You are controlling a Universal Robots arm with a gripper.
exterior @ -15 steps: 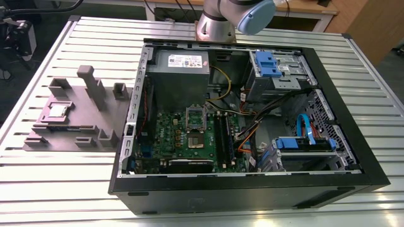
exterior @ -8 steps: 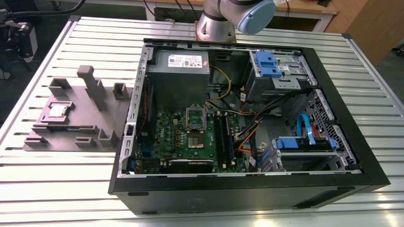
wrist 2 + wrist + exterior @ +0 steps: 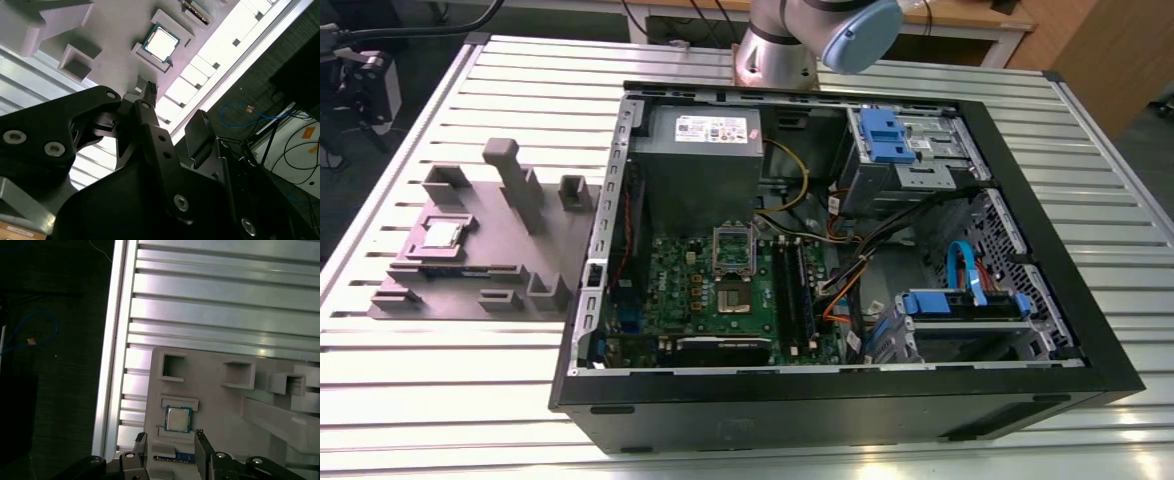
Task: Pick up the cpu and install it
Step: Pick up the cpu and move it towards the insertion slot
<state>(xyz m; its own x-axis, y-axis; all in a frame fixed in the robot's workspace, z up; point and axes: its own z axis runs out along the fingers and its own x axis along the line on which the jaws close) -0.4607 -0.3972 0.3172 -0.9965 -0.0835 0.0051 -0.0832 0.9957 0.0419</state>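
Observation:
The cpu (image 3: 443, 234) is a small square chip with a silver-grey top. It lies flat in a recess of the grey fixture (image 3: 480, 275), at the exterior view's left. It shows in both wrist views, cpu (image 3: 178, 419) and cpu (image 3: 160, 42). My gripper (image 3: 171, 440) hangs above the fixture, open, with its two dark fingers spread wider than the chip and nothing held. In the second wrist view the gripper (image 3: 172, 105) is still apart from the chip. The open computer case (image 3: 1014, 180) holds a green motherboard with a shiny socket frame (image 3: 731, 249).
The fixture has raised posts (image 3: 500, 160) and several empty pockets. Inside the case are a grey power supply (image 3: 700, 150), blue drive brackets (image 3: 887, 135) and loose cables. The slatted aluminium table (image 3: 225, 300) ends at an edge (image 3: 112, 340) near the fixture. The arm's base (image 3: 781, 55) stands behind the case.

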